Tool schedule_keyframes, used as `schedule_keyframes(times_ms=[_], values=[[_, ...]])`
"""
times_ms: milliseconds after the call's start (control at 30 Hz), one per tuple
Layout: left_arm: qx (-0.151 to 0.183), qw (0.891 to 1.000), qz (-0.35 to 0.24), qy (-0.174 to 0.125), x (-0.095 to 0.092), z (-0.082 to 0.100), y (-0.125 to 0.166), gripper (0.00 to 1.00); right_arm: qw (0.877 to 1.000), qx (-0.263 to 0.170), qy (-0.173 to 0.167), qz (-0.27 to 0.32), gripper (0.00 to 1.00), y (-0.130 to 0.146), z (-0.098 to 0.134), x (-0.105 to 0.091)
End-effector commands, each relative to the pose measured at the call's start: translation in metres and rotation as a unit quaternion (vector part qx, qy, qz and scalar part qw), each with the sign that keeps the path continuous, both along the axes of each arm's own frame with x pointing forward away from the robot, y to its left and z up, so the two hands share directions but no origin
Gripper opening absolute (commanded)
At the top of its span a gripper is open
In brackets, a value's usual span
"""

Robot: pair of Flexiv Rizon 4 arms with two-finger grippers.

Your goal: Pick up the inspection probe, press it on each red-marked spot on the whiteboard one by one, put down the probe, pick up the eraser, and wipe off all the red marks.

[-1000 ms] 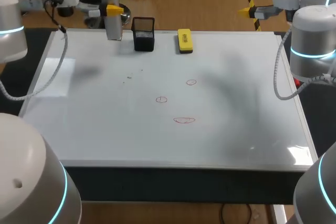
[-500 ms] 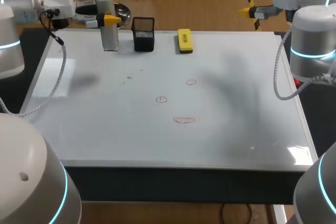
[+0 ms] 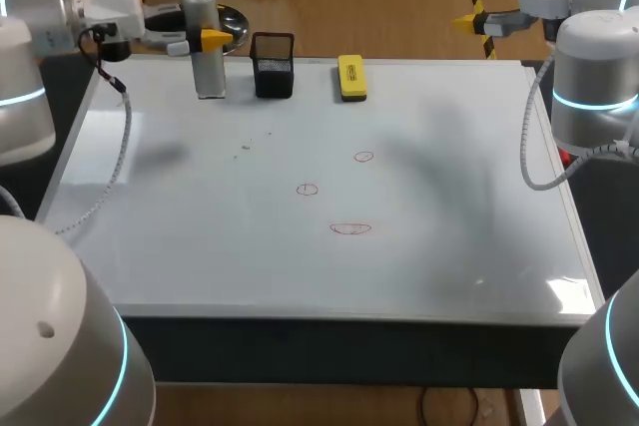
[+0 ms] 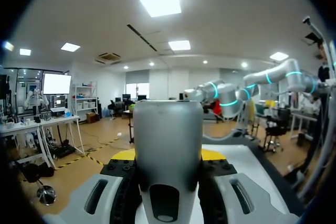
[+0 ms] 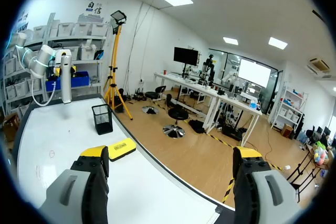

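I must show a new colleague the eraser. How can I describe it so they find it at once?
Look along the whiteboard's far edge. Right of the black mesh cup lies the eraser. It alone is a flat yellow block; the cup and the grey probe in the left gripper stand upright.

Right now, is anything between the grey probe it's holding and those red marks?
Nothing visible does. Bare whiteboard lies between the probe in the left gripper and the red marks. The black mesh cup and yellow eraser stand beside the probe along the far edge, off that path.
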State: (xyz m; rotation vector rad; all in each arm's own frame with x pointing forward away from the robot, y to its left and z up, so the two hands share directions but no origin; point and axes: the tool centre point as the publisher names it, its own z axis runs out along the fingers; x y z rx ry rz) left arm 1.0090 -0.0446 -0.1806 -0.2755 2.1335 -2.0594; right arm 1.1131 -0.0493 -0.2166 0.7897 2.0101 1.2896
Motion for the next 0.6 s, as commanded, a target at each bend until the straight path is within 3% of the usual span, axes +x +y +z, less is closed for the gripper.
schedule_keyframes(times_ms=[33, 200, 333, 433, 500, 600], values=[[0.0, 1.0, 0.011, -0.002, -0.003, 0.002, -0.001, 0.0, 0.999, -0.019, 0.016, 0.048, 1.0, 0.001, -0.004, 0.015], [0.0, 1.0, 0.011, -0.002, -0.003, 0.002, -0.001, 0.0, 0.989, -0.048, 0.036, 0.137, 1.0, 0.014, -0.009, 0.044], [0.0, 1.0, 0.011, -0.002, -0.003, 0.002, -0.001, 0.0, 0.967, -0.084, 0.045, 0.234, 1.0, 0.035, -0.013, 0.07], [0.0, 1.0, 0.011, -0.002, -0.003, 0.002, -0.001, 0.0, 0.941, -0.123, 0.061, 0.309, 1.0, 0.056, -0.02, 0.085], [0.0, 1.0, 0.011, -0.002, -0.003, 0.002, -0.001, 0.0, 0.915, -0.166, 0.078, 0.359, 1.0, 0.07, -0.025, 0.093], [0.0, 1.0, 0.011, -0.002, -0.003, 0.002, -0.001, 0.0, 0.885, -0.193, 0.078, 0.417, 1.0, 0.091, -0.03, 0.103]])
